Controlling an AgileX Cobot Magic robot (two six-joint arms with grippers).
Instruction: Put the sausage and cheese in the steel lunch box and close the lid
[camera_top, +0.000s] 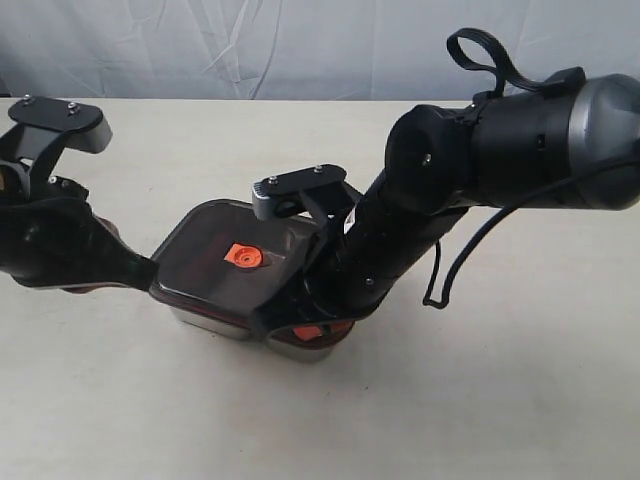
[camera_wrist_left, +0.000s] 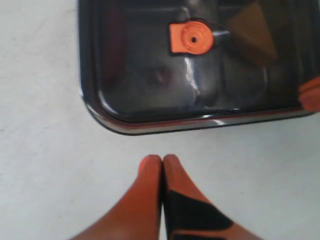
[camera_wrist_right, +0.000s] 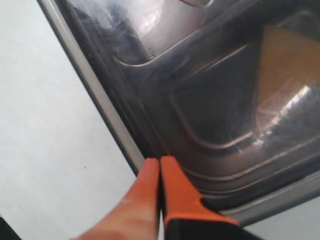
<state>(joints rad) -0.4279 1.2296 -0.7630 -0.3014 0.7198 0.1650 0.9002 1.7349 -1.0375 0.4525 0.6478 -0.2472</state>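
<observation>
The dark smoky lid (camera_top: 225, 268) lies on the steel lunch box (camera_top: 208, 322), its orange valve tab (camera_top: 243, 256) facing up. The yellow-orange cheese (camera_wrist_left: 254, 31) shows dimly through the lid (camera_wrist_left: 150, 75), and also appears as a cheese patch (camera_wrist_right: 291, 70) in the right wrist view. I cannot make out the sausage. My left gripper (camera_wrist_left: 162, 159) is shut and empty, over the table just off the box's steel rim (camera_wrist_left: 150, 127). My right gripper (camera_wrist_right: 160, 161) is shut with nothing in it, its tips resting at the lid's edge (camera_wrist_right: 150, 145) by the rim (camera_wrist_right: 95, 100).
The pale table (camera_top: 480, 400) surrounds the box, with a white cloth backdrop (camera_top: 250, 45) behind. The right arm (camera_top: 420, 200) reaches over the box's right end. The left arm (camera_top: 50, 240) is raised at the box's left.
</observation>
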